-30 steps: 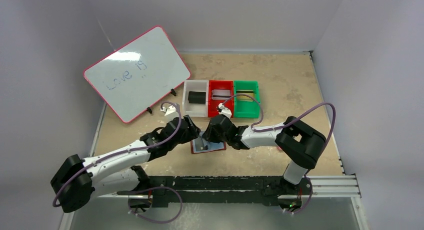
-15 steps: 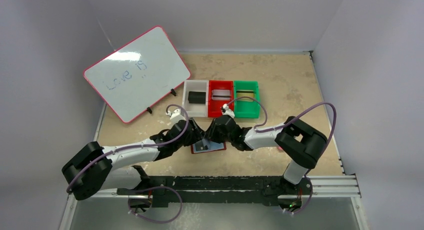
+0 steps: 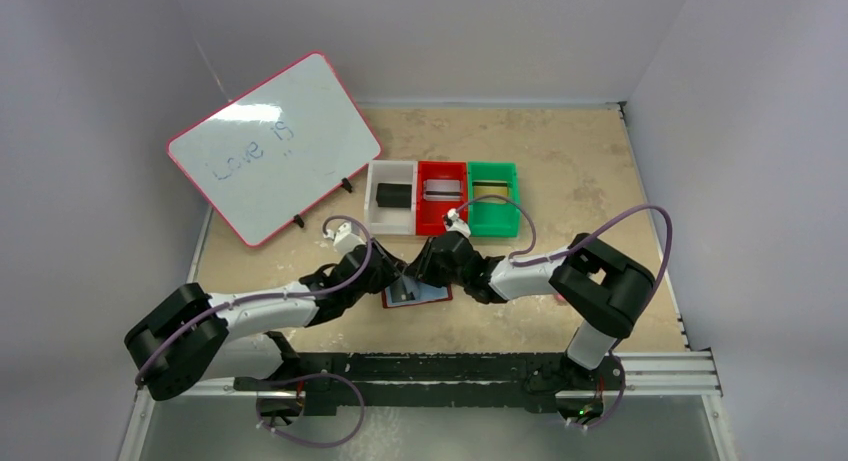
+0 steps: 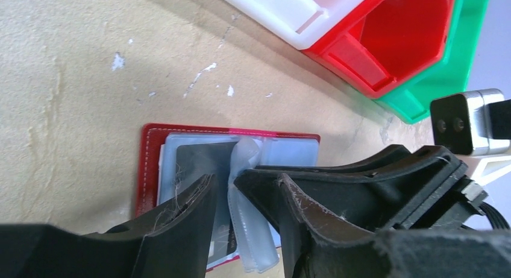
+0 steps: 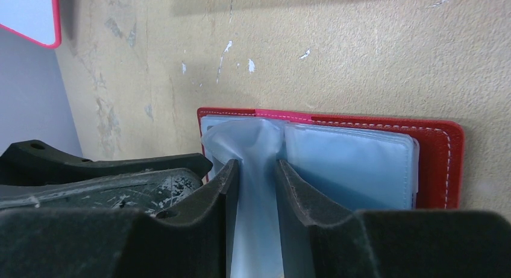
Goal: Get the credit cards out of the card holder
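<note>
The dark red card holder [image 3: 432, 298] lies open on the table between both arms. My right gripper [image 5: 258, 169] is shut on a raised bundle of its pale blue sleeves [image 5: 259, 145]. The left gripper [image 4: 244, 190] is open, its jaws straddling that bundle [image 4: 250, 230] and one right finger. Its left finger rests over a dark credit card [image 4: 202, 160] in the left-hand sleeve. Other credit cards lie in the bins: black [image 3: 394, 194], silver-grey [image 3: 441, 189], gold [image 3: 489, 188].
A white bin [image 3: 376, 181], a red bin [image 3: 424, 206] and a green bin [image 3: 510, 206] stand in a row just behind the holder. A pink-framed whiteboard [image 3: 272, 146] leans at the back left. The right wrist's camera block [image 4: 464, 121] shows close beside my left fingers.
My left arm has stretched lower toward the holder, and its jaws have narrowed somewhat. The right gripper has kept its hold on the sleeves in the same place.
</note>
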### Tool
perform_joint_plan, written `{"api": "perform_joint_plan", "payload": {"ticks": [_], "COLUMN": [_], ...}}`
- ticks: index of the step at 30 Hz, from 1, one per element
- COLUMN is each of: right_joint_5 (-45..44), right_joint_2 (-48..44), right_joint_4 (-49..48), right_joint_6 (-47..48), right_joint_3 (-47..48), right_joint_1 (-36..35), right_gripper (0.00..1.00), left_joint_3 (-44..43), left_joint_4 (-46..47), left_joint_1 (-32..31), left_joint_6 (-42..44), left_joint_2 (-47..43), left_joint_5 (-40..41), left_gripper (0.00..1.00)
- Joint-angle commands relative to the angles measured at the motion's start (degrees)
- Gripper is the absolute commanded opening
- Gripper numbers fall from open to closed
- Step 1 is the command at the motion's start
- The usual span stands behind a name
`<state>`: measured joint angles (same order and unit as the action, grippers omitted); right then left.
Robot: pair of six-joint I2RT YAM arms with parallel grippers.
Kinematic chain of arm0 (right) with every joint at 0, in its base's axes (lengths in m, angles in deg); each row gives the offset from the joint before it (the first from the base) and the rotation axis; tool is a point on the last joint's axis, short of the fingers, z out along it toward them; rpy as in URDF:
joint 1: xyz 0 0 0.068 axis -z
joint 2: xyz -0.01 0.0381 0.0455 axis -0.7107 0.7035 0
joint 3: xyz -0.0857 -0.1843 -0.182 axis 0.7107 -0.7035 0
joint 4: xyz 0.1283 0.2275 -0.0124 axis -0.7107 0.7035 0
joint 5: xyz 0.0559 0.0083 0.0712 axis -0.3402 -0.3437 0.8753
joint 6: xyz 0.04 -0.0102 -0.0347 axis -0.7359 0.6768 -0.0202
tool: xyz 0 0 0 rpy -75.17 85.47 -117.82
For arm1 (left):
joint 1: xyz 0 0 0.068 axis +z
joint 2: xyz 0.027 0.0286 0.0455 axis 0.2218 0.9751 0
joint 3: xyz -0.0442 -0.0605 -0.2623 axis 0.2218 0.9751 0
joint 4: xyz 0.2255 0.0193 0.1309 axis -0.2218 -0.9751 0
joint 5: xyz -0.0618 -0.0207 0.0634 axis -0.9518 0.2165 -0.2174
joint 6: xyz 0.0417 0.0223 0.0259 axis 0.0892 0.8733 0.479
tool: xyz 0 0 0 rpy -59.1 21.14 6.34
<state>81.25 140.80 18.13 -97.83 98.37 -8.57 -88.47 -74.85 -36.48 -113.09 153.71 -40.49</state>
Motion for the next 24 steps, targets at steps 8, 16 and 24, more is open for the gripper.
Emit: {"api": "perform_joint_plan", "payload": {"ticks": [8, 16, 24], "right_joint_5": [-0.14, -0.08, 0.95], "right_joint_2": [0.50, -0.74, -5.27], "right_joint_4": [5.20, 3.68, -3.96], "right_joint_6": [0.83, 1.46, 4.12], "right_joint_3": [-2.04, -2.95, -6.97], "right_joint_1": [0.28, 0.34, 0.34], "right_gripper": [0.33, 0.34, 0.47], "left_joint_3": [-0.78, -1.95, -1.74], "left_joint_4": [3.45, 6.31, 9.50], "left_joint_1": [-0.18, -0.12, -0.18], "left_joint_6": [-3.84, -4.08, -3.80], "left_joint_2": [4.13, 7.96, 9.33], "left_joint_5": [0.07, -2.40, -5.19], "left_gripper": [0.35, 0.32, 0.33]}}
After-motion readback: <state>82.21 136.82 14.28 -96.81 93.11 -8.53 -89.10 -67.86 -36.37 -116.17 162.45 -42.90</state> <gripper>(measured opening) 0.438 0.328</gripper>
